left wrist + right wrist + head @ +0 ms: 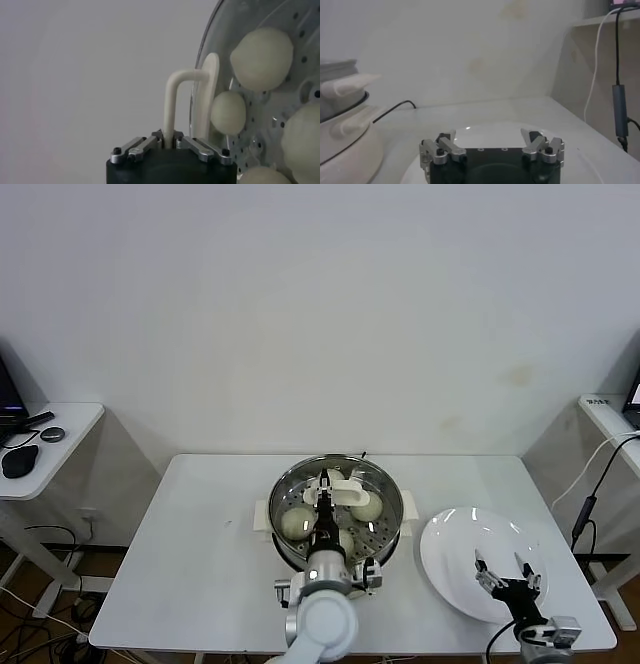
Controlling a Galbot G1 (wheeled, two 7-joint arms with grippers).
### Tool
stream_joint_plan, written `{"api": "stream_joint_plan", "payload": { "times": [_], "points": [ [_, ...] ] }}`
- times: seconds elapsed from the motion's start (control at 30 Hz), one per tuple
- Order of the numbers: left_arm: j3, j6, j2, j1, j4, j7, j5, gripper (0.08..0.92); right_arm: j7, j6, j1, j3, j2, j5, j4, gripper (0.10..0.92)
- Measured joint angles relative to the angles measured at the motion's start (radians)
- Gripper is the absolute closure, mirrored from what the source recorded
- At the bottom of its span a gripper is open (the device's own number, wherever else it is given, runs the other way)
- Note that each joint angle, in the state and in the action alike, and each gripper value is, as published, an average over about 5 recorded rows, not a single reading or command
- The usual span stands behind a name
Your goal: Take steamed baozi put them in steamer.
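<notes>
From my head camera, my left gripper (324, 506) sits over the steamer (385, 480), clasping the glass lid's white handle (341, 489) above the baozi (296, 523). My left wrist camera shows that handle (172, 95) between my fingers. My right gripper (492, 148) hangs spread wide above the white plate (485, 129).

Bright, even overhead light, faint shadows; the close left wrist view looks soft and hazy

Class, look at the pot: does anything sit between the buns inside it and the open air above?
Yes. A glass lid lies over the steamer, covering the buns. The left claw is at the lid's white handle. The right claw hangs open over the empty plate.
</notes>
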Motion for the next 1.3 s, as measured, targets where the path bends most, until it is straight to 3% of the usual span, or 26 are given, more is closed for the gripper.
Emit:
{"api": "stream_joint_plan", "payload": {
  "times": [0.53, 0.73, 0.87, 1.07, 1.3],
  "points": [
    [0.015, 0.003, 0.066, 0.110, -0.263, 0.081, -0.088, 0.200, -0.005, 0.007, -0.001, 0.010, -0.001, -0.002, -0.002, 0.203],
    [-0.042, -0.004, 0.083, 0.172, -0.367, 0.064, -0.158, 0.177, -0.030, 0.039, -0.019, 0.011, -0.011, -0.001, 0.005, 0.203],
    [-0.130, -0.042, 0.095, 0.231, -0.412, -0.009, -0.288, 0.177, -0.051, 0.074, -0.037, 0.008, -0.013, -0.005, 0.018, 0.203],
    [-0.353, -0.222, 0.093, 0.341, -0.428, -0.139, -0.612, 0.177, -0.046, 0.116, -0.075, -0.025, -0.009, -0.024, 0.060, 0.203],
    [-0.608, -0.408, 0.076, 0.480, -0.396, -0.206, -1.015, 0.177, -0.032, 0.129, -0.123, -0.073, -0.009, -0.052, 0.104, 0.203]
  ]
}}
